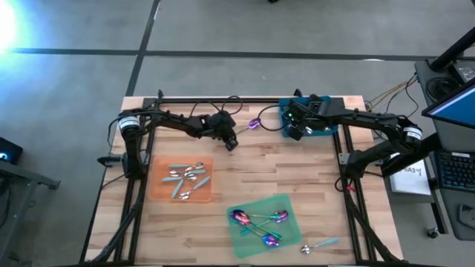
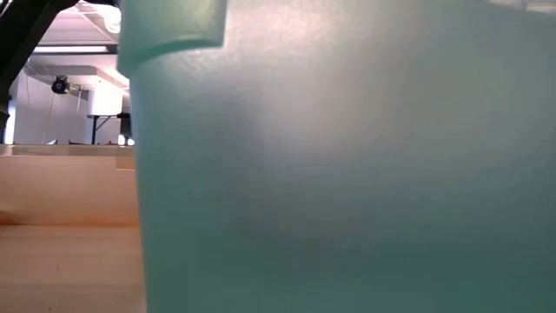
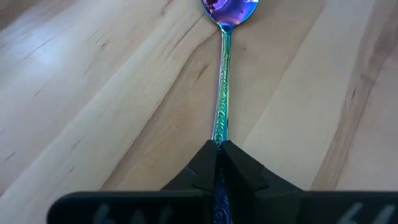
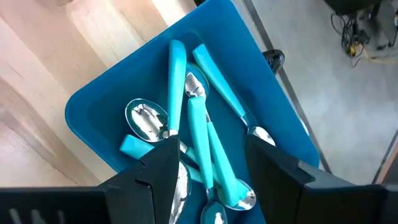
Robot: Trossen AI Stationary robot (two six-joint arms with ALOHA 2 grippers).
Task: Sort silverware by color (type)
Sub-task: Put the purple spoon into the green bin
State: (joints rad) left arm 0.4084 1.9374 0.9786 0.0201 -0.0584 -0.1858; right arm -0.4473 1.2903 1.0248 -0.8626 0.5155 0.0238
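A spoon with an iridescent purple head (image 3: pixel 229 9) and a thin green handle lies on the wood near the table's far middle (image 1: pixel 252 124). My left gripper (image 3: pixel 217 148) (image 1: pixel 231 142) is shut on its handle. My right gripper (image 4: pixel 212 143) (image 1: pixel 295 132) hangs open above the teal bin (image 4: pixel 93 106) at the far right. The bin holds several silver-headed spoons (image 4: pixel 146 118) with teal handles, and the gripper touches none of them. Silver spoons (image 1: pixel 185 176) lie in the orange bin (image 1: pixel 159 189). Purple-headed spoons (image 1: pixel 260 221) lie in the green bin (image 1: pixel 286 204). My left gripper pinches the spoon's thin green handle (image 3: pixel 219 134) between its two fingers, at the end away from the head. The fingers slant down from the table's left and lie along the handle. The spoon stretches out ahead of them, low over or on the wood.
One more spoon (image 1: pixel 319 243) lies on bare wood by the near right corner, outside the green bin. In the low view the green bin's wall (image 2: pixel 347 174) fills nearly the whole picture. Black frame rails (image 1: pixel 223 99) run along the table's far edge and sides.
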